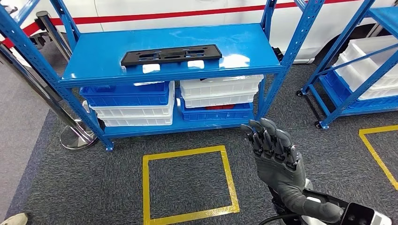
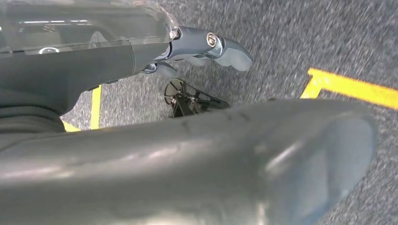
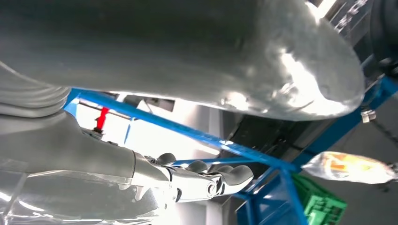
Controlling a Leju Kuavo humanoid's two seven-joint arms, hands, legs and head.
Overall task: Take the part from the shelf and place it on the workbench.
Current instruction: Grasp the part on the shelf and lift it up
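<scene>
A long, flat black part (image 1: pixel 171 54) with cut-outs lies on the top board of the blue shelf (image 1: pixel 244 44), near its front edge. My right hand (image 1: pixel 274 152) is raised in front of the shelf, below and to the right of the part and well apart from it. Its fingers (image 1: pixel 263 133) are stretched out side by side with nothing in them. In the right wrist view the right hand (image 3: pixel 187 61) has its fingers (image 3: pixel 220 180) extended toward the blue frame. My left hand (image 2: pixel 141 150) hangs over the grey carpet, its fingers (image 2: pixel 211 47) apart from the thumb and holding nothing.
Stacked blue and white bins (image 1: pixel 129 101) fill the lower shelf board. A yellow taped square (image 1: pixel 187 185) marks the carpet in front. A second blue shelf (image 1: pixel 361 70) with white bins stands at the right. A chrome post base (image 1: pixel 77 136) sits at the left, and a shoe (image 1: pixel 14 219) at the lower left corner.
</scene>
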